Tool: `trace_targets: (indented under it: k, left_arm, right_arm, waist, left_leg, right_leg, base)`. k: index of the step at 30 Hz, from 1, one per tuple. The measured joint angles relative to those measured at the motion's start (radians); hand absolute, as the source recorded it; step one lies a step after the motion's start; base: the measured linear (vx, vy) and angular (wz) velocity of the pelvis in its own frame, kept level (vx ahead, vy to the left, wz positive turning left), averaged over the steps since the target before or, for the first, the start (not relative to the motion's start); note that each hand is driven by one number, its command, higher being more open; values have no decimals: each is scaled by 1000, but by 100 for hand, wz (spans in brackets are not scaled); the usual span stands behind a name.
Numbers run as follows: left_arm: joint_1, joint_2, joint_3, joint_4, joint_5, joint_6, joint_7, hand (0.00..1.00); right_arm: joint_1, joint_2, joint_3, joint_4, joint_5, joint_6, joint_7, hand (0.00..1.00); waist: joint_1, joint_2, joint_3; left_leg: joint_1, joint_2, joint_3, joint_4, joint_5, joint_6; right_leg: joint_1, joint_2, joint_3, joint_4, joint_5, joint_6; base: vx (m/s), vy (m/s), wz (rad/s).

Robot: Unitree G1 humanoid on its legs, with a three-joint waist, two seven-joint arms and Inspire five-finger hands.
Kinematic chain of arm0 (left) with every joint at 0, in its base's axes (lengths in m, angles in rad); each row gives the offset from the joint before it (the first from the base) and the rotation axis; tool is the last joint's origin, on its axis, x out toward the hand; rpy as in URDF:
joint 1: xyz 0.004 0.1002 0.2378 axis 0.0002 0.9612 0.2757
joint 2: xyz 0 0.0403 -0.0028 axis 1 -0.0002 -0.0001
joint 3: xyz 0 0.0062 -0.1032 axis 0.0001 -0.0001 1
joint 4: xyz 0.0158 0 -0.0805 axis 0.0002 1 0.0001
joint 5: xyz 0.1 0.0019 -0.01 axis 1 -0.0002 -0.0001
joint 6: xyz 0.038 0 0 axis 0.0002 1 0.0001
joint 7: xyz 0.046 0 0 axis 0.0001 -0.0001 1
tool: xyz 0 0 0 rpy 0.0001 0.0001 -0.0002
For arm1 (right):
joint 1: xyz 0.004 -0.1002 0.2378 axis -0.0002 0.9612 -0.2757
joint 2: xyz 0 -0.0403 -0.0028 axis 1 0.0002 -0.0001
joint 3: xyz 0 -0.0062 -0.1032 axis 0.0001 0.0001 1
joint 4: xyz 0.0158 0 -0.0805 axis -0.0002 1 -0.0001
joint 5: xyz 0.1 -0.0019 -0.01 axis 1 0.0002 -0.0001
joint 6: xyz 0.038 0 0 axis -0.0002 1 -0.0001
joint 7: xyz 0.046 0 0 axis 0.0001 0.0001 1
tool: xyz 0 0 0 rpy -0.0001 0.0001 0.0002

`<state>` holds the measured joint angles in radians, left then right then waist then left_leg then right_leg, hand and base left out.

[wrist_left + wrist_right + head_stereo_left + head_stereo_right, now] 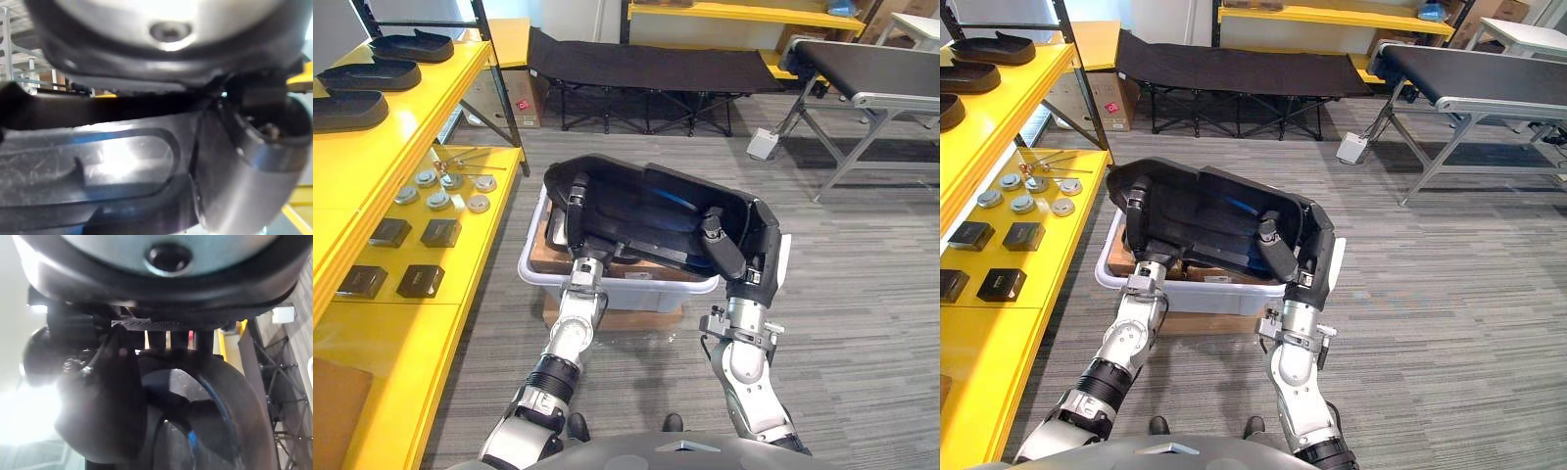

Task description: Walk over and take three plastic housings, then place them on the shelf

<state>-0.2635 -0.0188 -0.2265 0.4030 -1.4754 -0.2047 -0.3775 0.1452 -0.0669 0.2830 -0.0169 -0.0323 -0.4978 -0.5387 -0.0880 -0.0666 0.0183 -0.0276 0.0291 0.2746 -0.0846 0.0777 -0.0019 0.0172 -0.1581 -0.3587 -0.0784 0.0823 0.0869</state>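
Black plastic housing [646, 206] is in both my hands, just over the white bin [607, 286]. L hand [576, 213] has its fingers curled over the end rim on the bin's left side. R hand [739, 257] is clamped on the opposite end, thumb inside the shell, fingers wrapped behind. Wrist views agree: shell wall sits tight against each palm. Under it, in the bin, brown cardboard shows. Left of the bin stands the yellow shelf [435, 98]. Its upper board, left of & beyond the bin, carries three similar black housings [367, 73]. My read: pick of this piece is still under way, carry & placing on the shelf not yet. Whether those three count twd the task I can't tell.
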Motion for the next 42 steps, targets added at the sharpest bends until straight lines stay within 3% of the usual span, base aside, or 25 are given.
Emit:
trace_targets:
  k: [5, 8, 10, 14, 18, 32, 38, 42]
  left_arm:
    - [8, 33, -26, -69, 205, -58, 159, 0]
    - [50, 36, -23, -142, 410, -99, 284, 0]
    - [71, 37, 14, -178, 567, -102, 363, 0]
    - [83, 55, 48, -221, 793, -104, 435, 0]
    - [119, 104, 40, -275, 1010, -102, 448, 0]
    - [123, 148, 48, -374, 1125, -102, 548, 0]
    - [112, 194, 45, -391, 1172, -99, 477, 0]
    - [78, 281, 33, -453, 1172, -91, 378, 0]
  right_arm:
    - [0, -17, -1, 3, 1, 80, 10, 100]
    - [0, -17, -1, 5, 2, 131, 10, 100]
    - [-2, -17, 1, 5, 2, 167, 20, 100]
    - [-3, -17, 1, 10, 6, 203, 41, 100]
    - [-33, -15, 26, 9, 5, 203, 80, 100]
    - [-41, -17, 25, 49, 7, 202, 113, 100]
    - [-41, -40, 26, 63, 6, 201, 250, 100]
    - [-40, -97, 39, 64, -38, 199, 306, 100]
  waist:
    - [3, 8, -1]
    - [5, 22, -8]
    - [6, 32, -15]
    - [10, 42, -21]
    - [7, 51, -26]
    - [18, 54, -28]
    - [14, 56, -29]
    - [16, 60, -33]
  left_leg:
    - [-3, -1, -4, 0, 0, 0]
    - [-3, -3, -5, 0, 0, 0]
    - [-3, -2, -7, 0, 0, 0]
    - [-3, -3, -14, 0, 0, 1]
    - [-1, -5, -21, 0, 0, 0]
    - [-1, -7, -27, 1, 0, 1]
    - [-1, -7, -27, 1, 0, 1]
    - [-1, -7, -29, 1, 0, 1]
  right_leg:
    - [-1, 0, -7, 0, -2, -2]
    - [-1, -1, -9, 0, -2, -2]
    - [0, 2, -11, 0, -2, -2]
    - [2, 4, -17, 0, -3, -3]
    - [2, 4, -24, 0, -6, -6]
    - [4, 4, -33, 0, -8, -9]
    - [4, 4, -33, 0, -8, -10]
    - [4, 3, -35, 0, -8, -10]
  base:
    - [0, 0, 1]
    - [0, 0, 0]
    - [0, 0, 0]
    - [0, 8, 4]
    - [-9, 16, 3]
    - [0, 2, 0]
    - [0, 0, 0]
    - [0, 0, 0]
